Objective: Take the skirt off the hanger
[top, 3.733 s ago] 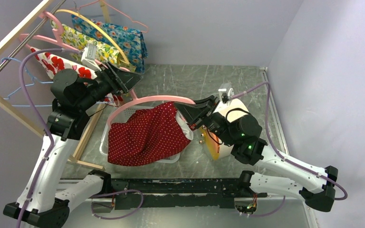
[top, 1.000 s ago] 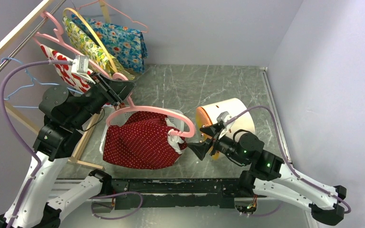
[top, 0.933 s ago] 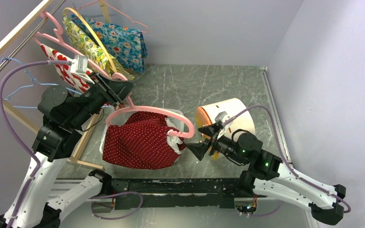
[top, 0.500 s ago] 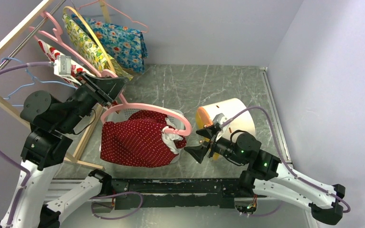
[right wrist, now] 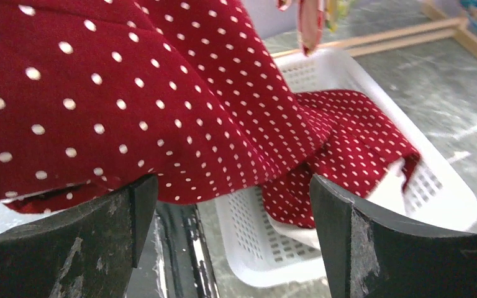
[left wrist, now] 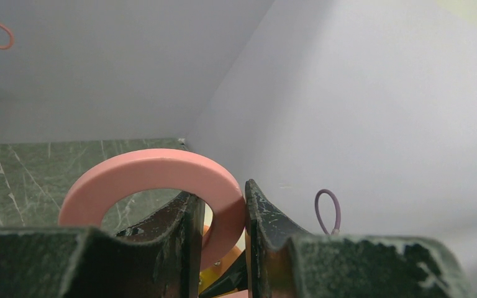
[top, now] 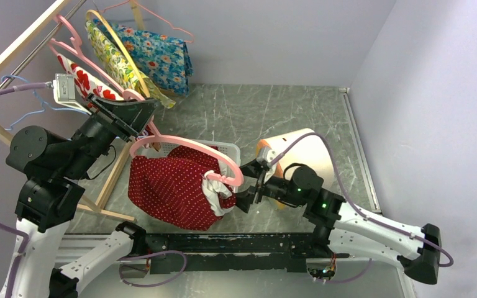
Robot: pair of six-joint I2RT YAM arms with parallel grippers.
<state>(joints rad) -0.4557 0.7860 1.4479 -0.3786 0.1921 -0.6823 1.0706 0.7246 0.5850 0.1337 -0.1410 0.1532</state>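
Left gripper [top: 140, 124] is pinched on the pink hanger [top: 189, 143] at its hook loop; the left wrist view shows both fingers [left wrist: 186, 226] clamped on the pink ring [left wrist: 155, 177], with the hanger body running out below and ahead of the grip. The red polka-dot skirt [top: 171, 186] is on the hanger, not off yet. It drapes down from the bar under the left gripper and over the white basket [top: 222, 149], with white lining bunched at the hanger's far end. Right gripper [top: 249, 191] has its jaws spread wide, nothing between them, and it points at that bunched end from just beside it. In the right wrist view the skirt [right wrist: 130, 93] fills the space ahead of and above the fingers [right wrist: 68, 248], and the basket [right wrist: 453, 205] sits beyond and below with a fold of skirt lying in it. Can't tell if the right fingertips touch the cloth. A white tub with an orange inside [top: 307, 152] lies on its side behind the right gripper. Floral garments [top: 155, 49] hang on the wooden rack [top: 12, 59] behind the left gripper.
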